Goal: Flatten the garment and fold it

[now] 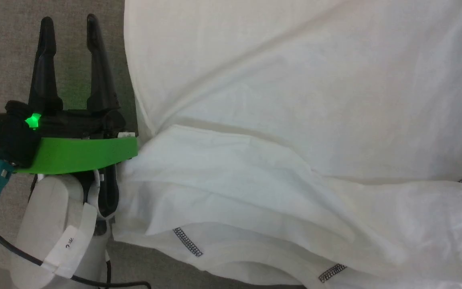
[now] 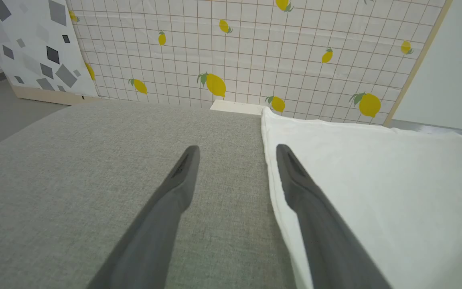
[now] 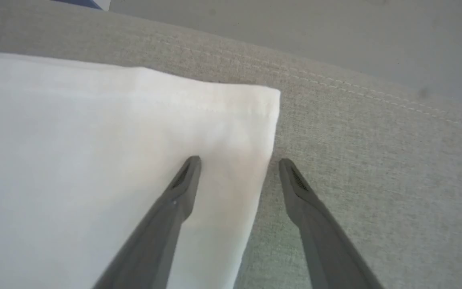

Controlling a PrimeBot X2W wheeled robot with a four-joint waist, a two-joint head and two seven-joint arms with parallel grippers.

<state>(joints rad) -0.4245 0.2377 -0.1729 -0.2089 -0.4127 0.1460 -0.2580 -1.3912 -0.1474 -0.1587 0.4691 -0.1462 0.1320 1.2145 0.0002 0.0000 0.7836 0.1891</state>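
One garment [image 1: 295,100], a white thin T-shirt, lies on the grey woven cushion [image 1: 2,60] in front of me. It spreads from just beside my left gripper [image 1: 69,19] across to the right edge of the head view. It runs out of that view at the top and right, so I cannot tell its full long axis. Its left edge runs up the view, roughly parallel to my left fingers. The part nearest me is a doubled-over band that lies crosswise, left to right, with soft creases. I count three short dark zigzag seam segments [image 1: 187,242] on that near band: one at the left, one at the bottom and one at the right edge.

Two grippers are mine, and both stand spread wide, pinching nothing. In the left wrist view my left gripper [image 2: 237,148] has one finger over bare cushion [image 2: 94,168] and the other along the garment's [image 2: 375,180] side edge. A lemon-print grid backdrop [image 2: 255,48] stands beyond.

In the right wrist view my right gripper [image 3: 240,159] straddles the garment's [image 3: 94,140] edge near one squared corner, which points away from me. One finger is above the cloth and the other above the cushion [image 3: 375,168].
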